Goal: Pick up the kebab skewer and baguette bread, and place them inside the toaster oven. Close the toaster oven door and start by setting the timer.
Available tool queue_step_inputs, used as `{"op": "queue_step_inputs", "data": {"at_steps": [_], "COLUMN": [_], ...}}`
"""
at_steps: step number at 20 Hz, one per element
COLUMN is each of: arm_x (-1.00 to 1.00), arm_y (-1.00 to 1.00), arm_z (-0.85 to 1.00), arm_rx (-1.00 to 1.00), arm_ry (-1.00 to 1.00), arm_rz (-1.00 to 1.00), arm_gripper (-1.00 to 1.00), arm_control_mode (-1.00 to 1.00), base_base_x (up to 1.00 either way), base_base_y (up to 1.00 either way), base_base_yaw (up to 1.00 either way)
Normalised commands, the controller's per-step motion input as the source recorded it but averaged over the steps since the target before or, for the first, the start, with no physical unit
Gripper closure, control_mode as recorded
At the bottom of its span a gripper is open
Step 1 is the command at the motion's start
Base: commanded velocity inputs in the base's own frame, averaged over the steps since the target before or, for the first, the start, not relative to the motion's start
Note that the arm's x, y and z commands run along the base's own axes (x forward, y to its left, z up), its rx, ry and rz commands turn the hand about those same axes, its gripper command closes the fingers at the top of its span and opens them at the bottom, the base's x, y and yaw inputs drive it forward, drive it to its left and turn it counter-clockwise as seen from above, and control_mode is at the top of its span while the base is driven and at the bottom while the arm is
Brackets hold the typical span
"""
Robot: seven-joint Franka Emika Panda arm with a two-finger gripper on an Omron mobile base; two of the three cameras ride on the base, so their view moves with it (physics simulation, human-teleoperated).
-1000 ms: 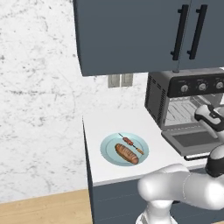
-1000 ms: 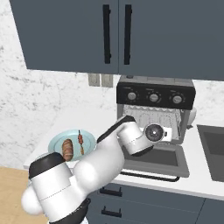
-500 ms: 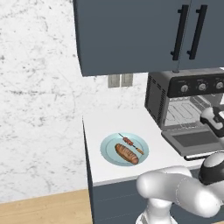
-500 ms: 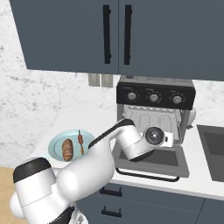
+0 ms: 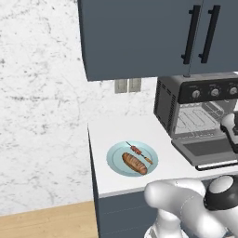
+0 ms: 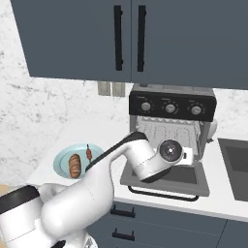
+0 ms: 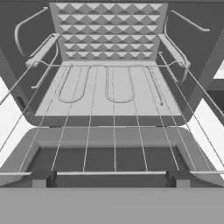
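You had the toaster oven (image 5: pixel 195 111) sitting on the white counter (image 5: pixel 107 130) under the dark blue wall cabinets (image 5: pixel 139 37), with a wall outlet (image 5: pixel 127 85) on the marble backsplash just left of it and a sink (image 6: pixel 235 167) off to its right in the right base view. The toaster oven door (image 6: pixel 167 179) lay dropped flat toward you, its black bar handle (image 6: pixel 162 195) along the front edge, and the wire rack (image 7: pixel 109 87) inside was bare. On the counter left of the oven sat a light blue plate (image 5: pixel 116 160) carrying the baguette bread (image 5: pixel 135 163) and, just beside it on the side nearer the wall, the kebab skewer (image 5: pixel 139 153); both lay flat and nothing stood between them and the oven. Your gripper (image 6: pixel 186 155) hung over the open door, facing into the oven cavity, its jaws spread wide and holding nothing. The skewer and bread were well apart from it, off to its left on the plate.
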Motion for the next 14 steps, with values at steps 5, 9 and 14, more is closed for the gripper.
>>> {"op": "queue_step_inputs", "data": {"at_steps": [5, 9, 14], "arm_x": [-0.16, -0.07, -0.18], "arm_y": [0.65, 1.00, 1.00], "arm_z": [0.93, 0.31, 0.03], "arm_rx": [-0.04, -0.14, -0.11], "arm_ry": [0.03, 0.18, 0.28], "arm_rz": [0.00, 0.05, 0.18], "arm_gripper": [-1.00, -1.00, -1.00], "arm_control_mode": [-1.00, -1.00, -1.00], "base_base_x": [0.00, 0.00, 0.00], "base_base_y": [0.00, 0.00, 0.00], "base_base_yaw": [0.00, 0.00, 0.00]}}
